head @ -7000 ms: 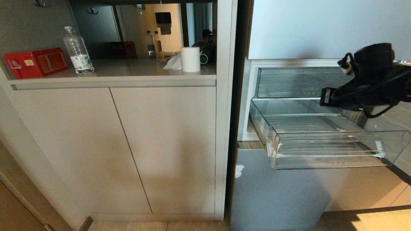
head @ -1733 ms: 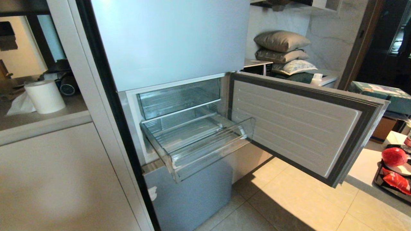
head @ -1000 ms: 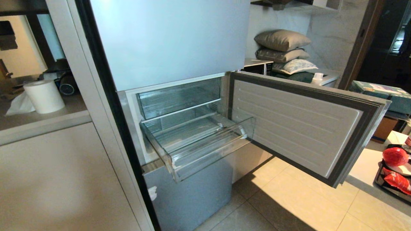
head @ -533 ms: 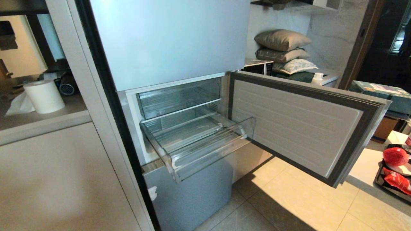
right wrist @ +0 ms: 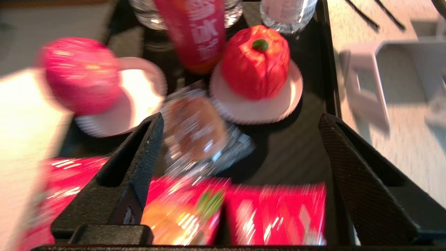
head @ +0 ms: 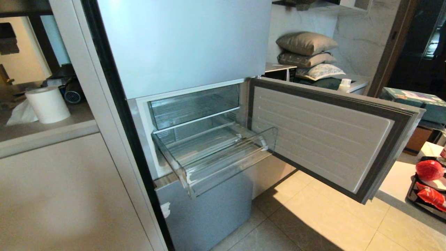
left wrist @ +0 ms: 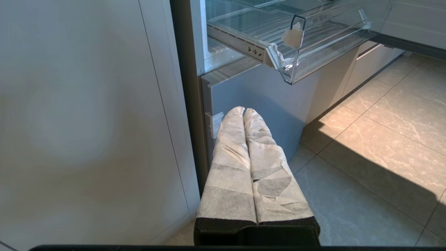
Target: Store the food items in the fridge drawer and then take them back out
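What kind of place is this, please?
Most likely a home kitchen. A fridge stands with its door open and a clear fridge drawer pulled out, beside built-in cabinets on a tiled floor; a tray nearby holds red food items.

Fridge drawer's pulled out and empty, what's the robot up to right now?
The fridge drawer stands open with nothing in it, beside the open fridge door. The right end effector is open and hovers over a black tray off to the robot's right, holding nothing; a round red food item sits on a small plate there among red packets. The left end effector is shut and parked low by the fridge base. No food is stored yet.
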